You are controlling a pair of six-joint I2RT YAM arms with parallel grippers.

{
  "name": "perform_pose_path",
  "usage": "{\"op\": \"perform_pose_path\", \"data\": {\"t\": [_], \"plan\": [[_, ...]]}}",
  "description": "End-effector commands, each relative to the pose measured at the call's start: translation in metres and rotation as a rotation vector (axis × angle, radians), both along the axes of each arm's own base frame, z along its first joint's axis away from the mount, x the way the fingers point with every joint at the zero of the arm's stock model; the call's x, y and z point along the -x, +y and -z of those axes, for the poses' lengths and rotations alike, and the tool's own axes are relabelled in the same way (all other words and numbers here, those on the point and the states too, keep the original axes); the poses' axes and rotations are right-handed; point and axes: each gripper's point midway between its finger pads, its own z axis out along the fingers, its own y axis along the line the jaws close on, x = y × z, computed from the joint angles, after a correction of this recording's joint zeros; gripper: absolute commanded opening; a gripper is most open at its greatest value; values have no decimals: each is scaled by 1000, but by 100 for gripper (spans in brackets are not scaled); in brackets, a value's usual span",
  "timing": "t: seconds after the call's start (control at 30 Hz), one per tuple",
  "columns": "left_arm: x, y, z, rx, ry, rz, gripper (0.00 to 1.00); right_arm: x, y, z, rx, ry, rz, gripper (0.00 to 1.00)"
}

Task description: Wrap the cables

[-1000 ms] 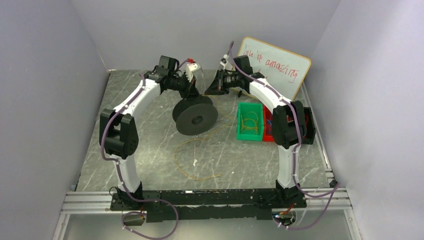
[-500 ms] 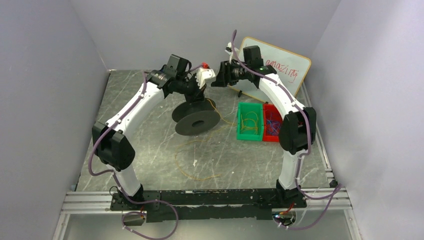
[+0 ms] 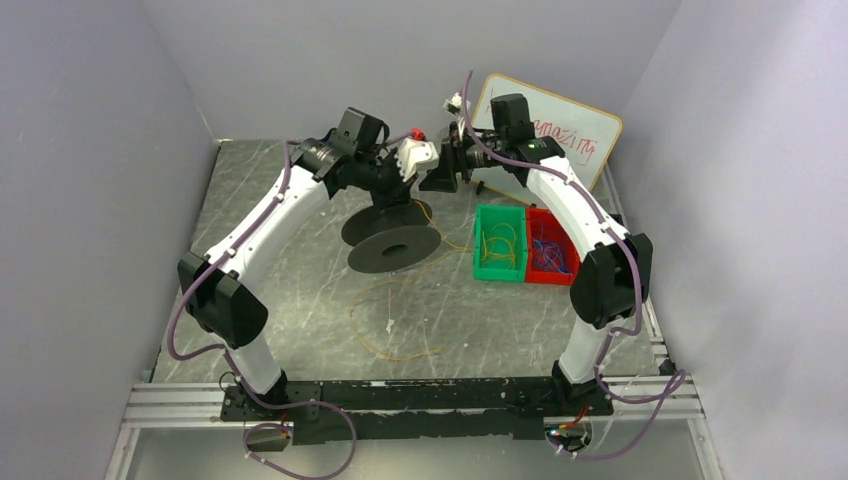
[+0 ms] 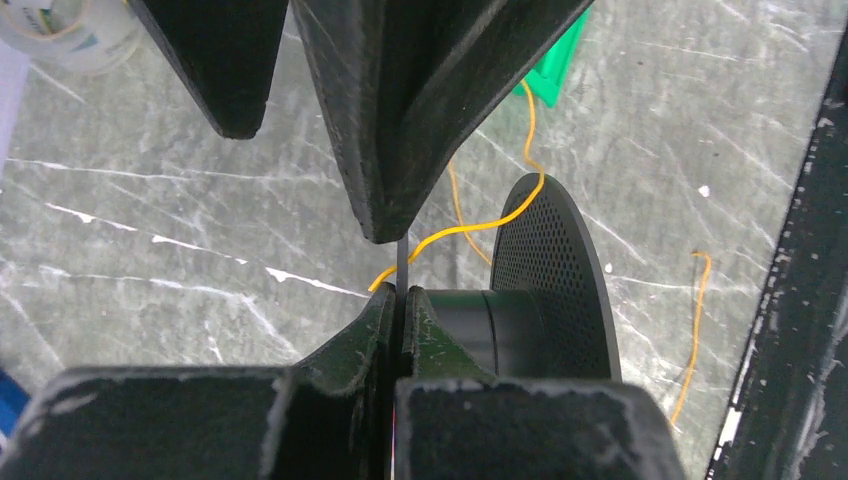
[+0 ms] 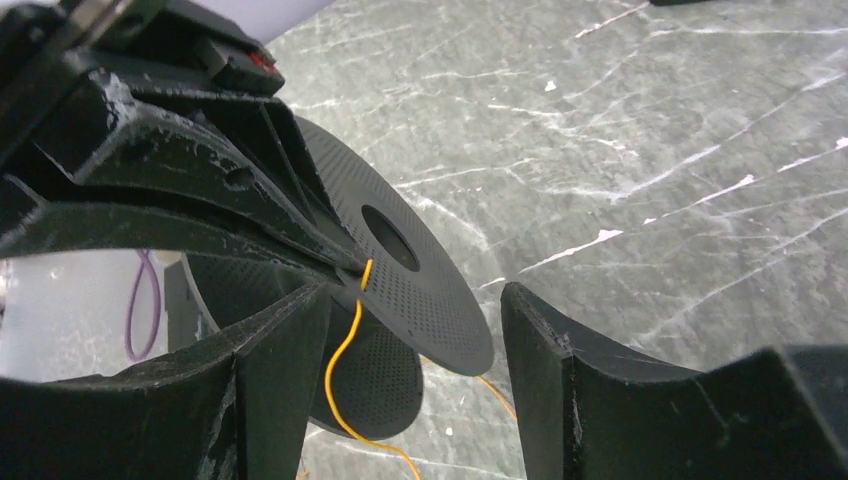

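A black spool (image 3: 395,243) hangs tilted over the middle of the table. My left gripper (image 3: 388,200) (image 4: 402,292) is shut on the thin rim of one spool flange, with the hub (image 4: 470,318) to its right. A yellowish cable (image 4: 470,225) (image 5: 343,355) ends right at those fingertips, then droops past the flange (image 5: 420,275) to loose loops on the table (image 3: 385,320). My right gripper (image 3: 432,175) (image 5: 415,295) stands open just right of the spool, its fingers (image 5: 285,375) straddling the flange edge and cable without touching.
A green bin (image 3: 478,243) holding more yellow cables and a red bin (image 3: 572,268) with blue-purple wires sit right of the spool. A whiteboard (image 3: 565,135) leans at the back right. A tape roll (image 4: 70,25) lies far left in the left wrist view.
My right gripper has opened. The left arm has lifted the spool and tilted it flatter, closer to the right gripper. The right arm's elbow has swung outward.
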Motion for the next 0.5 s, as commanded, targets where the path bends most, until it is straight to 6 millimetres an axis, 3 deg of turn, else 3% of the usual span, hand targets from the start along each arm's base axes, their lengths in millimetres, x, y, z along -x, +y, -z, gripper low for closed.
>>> {"op": "perform_pose_path", "data": {"t": [0.0,0.47], "plan": [[26,-9,-50,123,-26,86,3,19,0,-3,-6,-118,-126,68],[26,-19,-46,110,-12,104,2,43,18,18,50,-97,-229,68]]}}
